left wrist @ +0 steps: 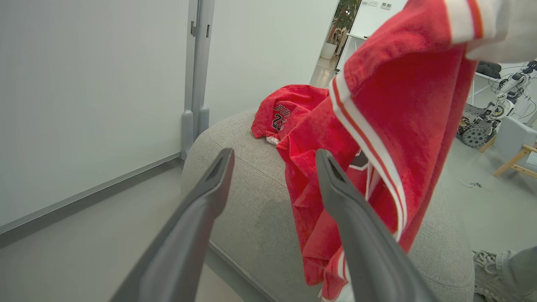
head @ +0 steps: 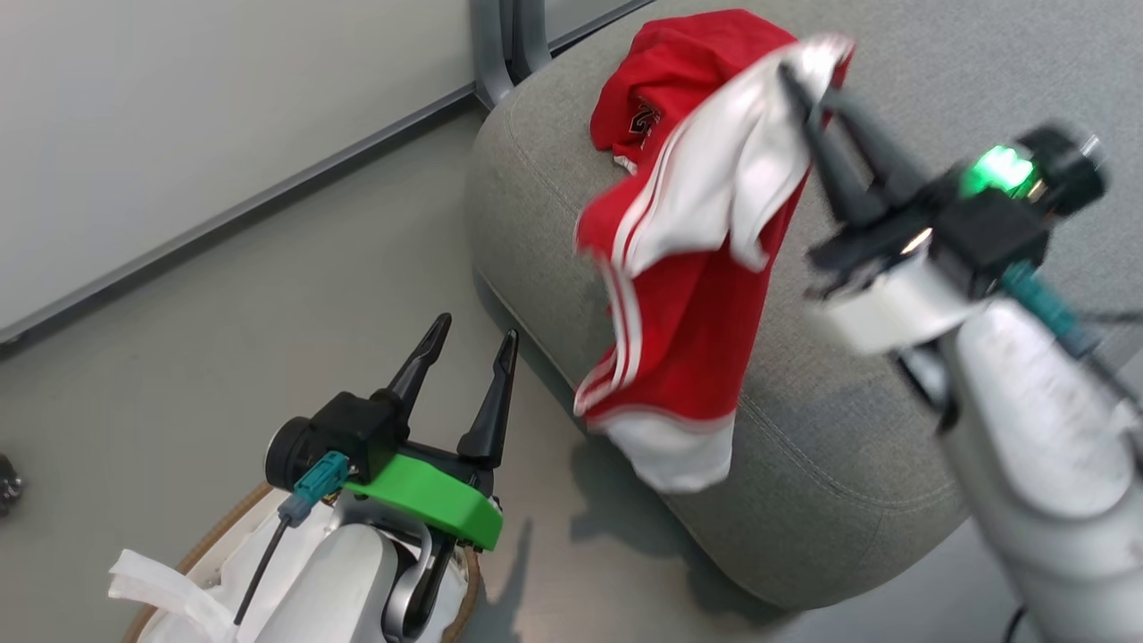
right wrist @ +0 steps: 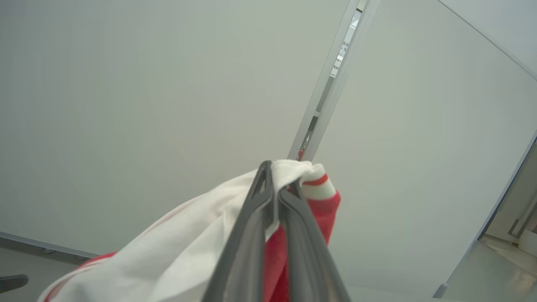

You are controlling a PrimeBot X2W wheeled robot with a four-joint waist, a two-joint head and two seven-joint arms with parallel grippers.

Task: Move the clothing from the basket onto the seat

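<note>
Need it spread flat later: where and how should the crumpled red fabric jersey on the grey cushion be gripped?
Probably pinch a raised fold of the crumpled red fabric jersey from above: it lies heaped on the grey upholstered cushion.

The left gripper rises from six o'clock, its two dark fingers spread wide. Beyond them lies the grey seat. On its top, toward twelve o'clock, a red jersey lies crumpled with dark lettering showing. From one o'clock, red shorts with white stripes hang down over the seat's front and pass behind the right finger near five o'clock. A shoe rests at four o'clock. A pale wall stands at nine to eleven o'clock above the floor.
</note>
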